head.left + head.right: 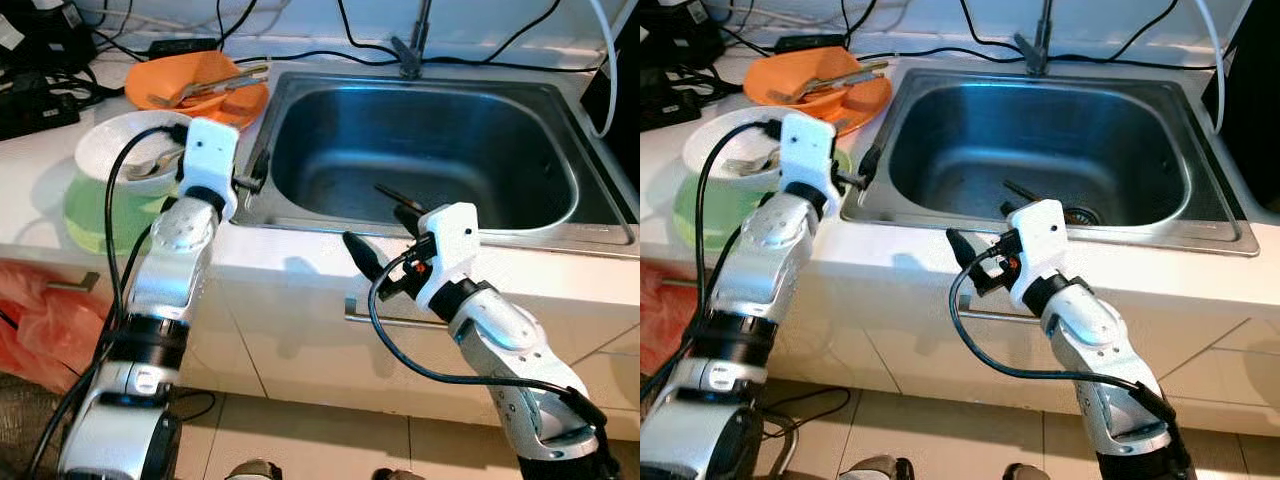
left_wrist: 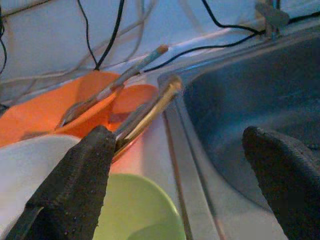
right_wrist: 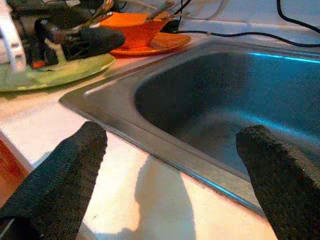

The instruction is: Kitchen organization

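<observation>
Low and center-right in the frame, the right gripper (image 1: 385, 225) hovers with fingers spread over the front rim of the sink (image 1: 440, 235), holding nothing. Left of center, the left gripper (image 1: 252, 172), also spread and empty, sits at the sink's left edge. Beyond it, toward the upper left, the orange bowl (image 1: 195, 85) holds utensils (image 1: 215, 82) above the white bowl (image 1: 128, 150) and green plate (image 1: 95, 215). Reaching in carelessly could likely knock the utensils out or shove the stacked dishes.

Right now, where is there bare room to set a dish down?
The sink basin is bare except for a dark, stick-like utensil. The white counter strip along its front rim is free between both grippers. Left of the sink is crowded: orange dishes, white bowl, green plate.
</observation>
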Controlling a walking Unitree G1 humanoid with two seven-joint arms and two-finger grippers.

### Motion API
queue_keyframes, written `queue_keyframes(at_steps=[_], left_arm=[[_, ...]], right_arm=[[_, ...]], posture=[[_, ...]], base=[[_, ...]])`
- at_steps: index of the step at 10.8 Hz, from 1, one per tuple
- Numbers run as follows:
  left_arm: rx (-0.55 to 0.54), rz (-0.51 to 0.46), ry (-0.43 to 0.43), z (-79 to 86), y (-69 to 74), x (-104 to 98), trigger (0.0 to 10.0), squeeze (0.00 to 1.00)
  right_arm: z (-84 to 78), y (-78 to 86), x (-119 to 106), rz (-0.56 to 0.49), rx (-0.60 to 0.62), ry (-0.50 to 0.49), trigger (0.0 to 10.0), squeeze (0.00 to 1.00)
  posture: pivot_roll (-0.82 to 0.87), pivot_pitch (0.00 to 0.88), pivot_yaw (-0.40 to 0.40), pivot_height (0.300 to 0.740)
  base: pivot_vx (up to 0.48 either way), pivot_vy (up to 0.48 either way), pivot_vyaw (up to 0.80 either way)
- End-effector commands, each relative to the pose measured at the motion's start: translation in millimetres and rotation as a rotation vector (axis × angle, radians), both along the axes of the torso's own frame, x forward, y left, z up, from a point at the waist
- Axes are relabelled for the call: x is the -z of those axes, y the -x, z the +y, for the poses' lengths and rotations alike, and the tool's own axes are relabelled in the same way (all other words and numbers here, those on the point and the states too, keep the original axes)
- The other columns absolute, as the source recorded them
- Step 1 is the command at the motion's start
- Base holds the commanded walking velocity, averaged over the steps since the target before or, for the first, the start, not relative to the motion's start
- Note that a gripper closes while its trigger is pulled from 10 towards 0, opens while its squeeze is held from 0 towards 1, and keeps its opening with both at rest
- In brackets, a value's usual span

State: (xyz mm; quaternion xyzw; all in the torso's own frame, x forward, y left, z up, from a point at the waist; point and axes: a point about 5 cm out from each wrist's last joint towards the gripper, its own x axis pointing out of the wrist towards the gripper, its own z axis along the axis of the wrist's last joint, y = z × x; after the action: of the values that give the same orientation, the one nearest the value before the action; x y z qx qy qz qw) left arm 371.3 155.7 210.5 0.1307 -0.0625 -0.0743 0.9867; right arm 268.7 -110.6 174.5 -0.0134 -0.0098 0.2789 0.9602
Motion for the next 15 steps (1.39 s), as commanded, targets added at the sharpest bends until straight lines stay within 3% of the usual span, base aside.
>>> queue_keyframes(at_steps=[1,3,6,10,12,15], left_arm=[[-0.017,-0.003,-0.034,5.5,-3.0,-2.4,10.0,0.0],[-0.063,-0.025,-0.044,14.4,-5.0,-6.7,10.0,0.0],[-0.116,-0.065,-0.163,28.2,-8.1,-13.6,10.0,0.0],[-0.098,-0.081,-0.209,31.5,-13.7,-16.1,10.0,0.0],[-0.057,-0.09,-0.218,25.5,-16.1,-14.5,0.2,0.0],[-0.051,-0.099,-0.214,23.8,-19.0,-14.1,0.0,0.0]], right_arm=[[0.7,3.2,-2.0,-0.011,-0.015,0.024,10.0,0.0],[1.4,3.9,-2.8,-0.017,-0.017,0.024,10.0,0.0],[6.3,7.4,-2.3,-0.029,-0.029,0.024,10.0,0.0],[7.7,6.3,-5.2,-0.041,-0.029,0.011,10.0,0.0],[7.9,6.2,-5.5,-0.044,-0.025,0.009,10.0,0.0],[8.8,5.3,-6.2,-0.051,-0.021,0.01,10.0,0.0]], posture=[[0.08,0.111,0.048,0.74],[0.08,0.109,0.048,0.74],[0.08,0.108,0.046,0.74],[0.08,0.109,0.044,0.74],[0.07,0.11,0.046,0.74],[0.07,0.11,0.048,0.74]], base=[[0.0,0.0,0.0],[0.0,0.0,0.0],[0.0,0.0,0.0],[0.0,0.0,0.0],[0.0,0.0,0.0],[0.0,0.0,0.0]])
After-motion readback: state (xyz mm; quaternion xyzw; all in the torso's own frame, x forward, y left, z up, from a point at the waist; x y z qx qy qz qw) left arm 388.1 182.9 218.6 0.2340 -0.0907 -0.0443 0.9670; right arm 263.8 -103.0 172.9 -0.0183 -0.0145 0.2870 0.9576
